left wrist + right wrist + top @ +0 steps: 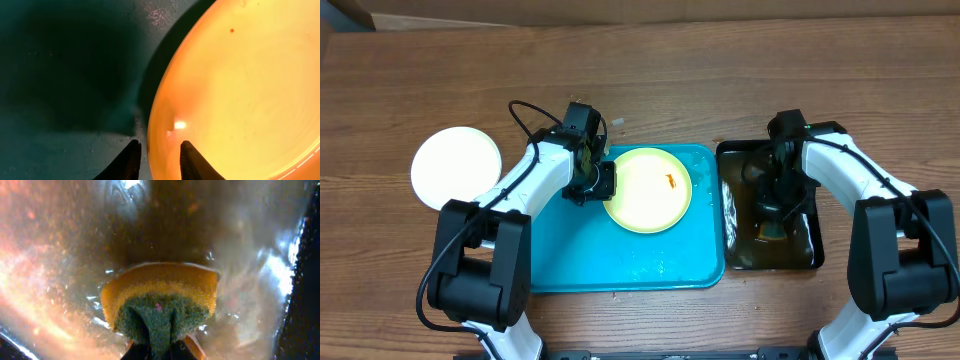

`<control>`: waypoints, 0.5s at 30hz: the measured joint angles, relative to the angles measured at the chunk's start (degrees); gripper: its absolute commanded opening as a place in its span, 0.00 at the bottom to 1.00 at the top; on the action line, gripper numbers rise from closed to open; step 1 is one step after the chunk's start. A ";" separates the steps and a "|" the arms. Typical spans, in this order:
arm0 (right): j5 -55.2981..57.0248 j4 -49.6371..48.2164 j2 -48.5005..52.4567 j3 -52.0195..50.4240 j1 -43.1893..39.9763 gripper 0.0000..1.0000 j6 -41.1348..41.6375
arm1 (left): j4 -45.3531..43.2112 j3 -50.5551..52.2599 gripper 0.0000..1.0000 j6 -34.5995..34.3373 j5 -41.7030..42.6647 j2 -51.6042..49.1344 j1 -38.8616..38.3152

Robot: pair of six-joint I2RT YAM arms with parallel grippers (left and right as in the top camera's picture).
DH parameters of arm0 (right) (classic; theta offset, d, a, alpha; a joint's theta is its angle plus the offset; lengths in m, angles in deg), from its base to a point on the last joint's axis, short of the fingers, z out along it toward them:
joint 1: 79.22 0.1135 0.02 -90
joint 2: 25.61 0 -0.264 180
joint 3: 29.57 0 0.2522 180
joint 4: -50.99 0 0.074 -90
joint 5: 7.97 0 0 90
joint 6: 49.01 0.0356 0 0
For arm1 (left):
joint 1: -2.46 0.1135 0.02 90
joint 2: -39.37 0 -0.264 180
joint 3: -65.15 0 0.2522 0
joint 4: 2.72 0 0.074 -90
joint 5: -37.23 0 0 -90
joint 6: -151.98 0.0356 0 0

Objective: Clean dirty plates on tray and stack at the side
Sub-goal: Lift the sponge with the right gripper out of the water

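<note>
A pale yellow plate (647,189) with a small orange-red smear (671,180) lies on the turquoise tray (560,265). My left gripper (603,185) sits at the plate's left rim. In the left wrist view its fingers (160,157) straddle the rim (155,125), one outside it and one over the plate, not yet closed on it. A white plate (457,165) lies on the table at the left; I cannot tell if another lies under it. My right gripper (775,212) is down in the black water tray (815,262), shut on a yellow-green sponge (160,300).
The black tray of brownish water stands right against the turquoise tray's right edge. Water drops lie on the turquoise tray's front part (660,265). Bare wooden table (720,80) lies behind both trays.
</note>
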 measured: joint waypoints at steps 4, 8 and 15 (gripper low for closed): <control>0.02 3.17 0.00 0.94 0.00 0.04 -0.74 | 0.00 0.00 0.25 0.00 0.00 0.00 0.00; 0.02 9.27 0.02 7.28 0.02 0.04 -0.90 | 0.00 0.00 0.07 0.33 -0.07 0.00 0.00; 0.31 16.57 0.00 17.99 0.07 0.04 -0.85 | 0.04 0.00 0.04 0.37 0.00 0.00 0.00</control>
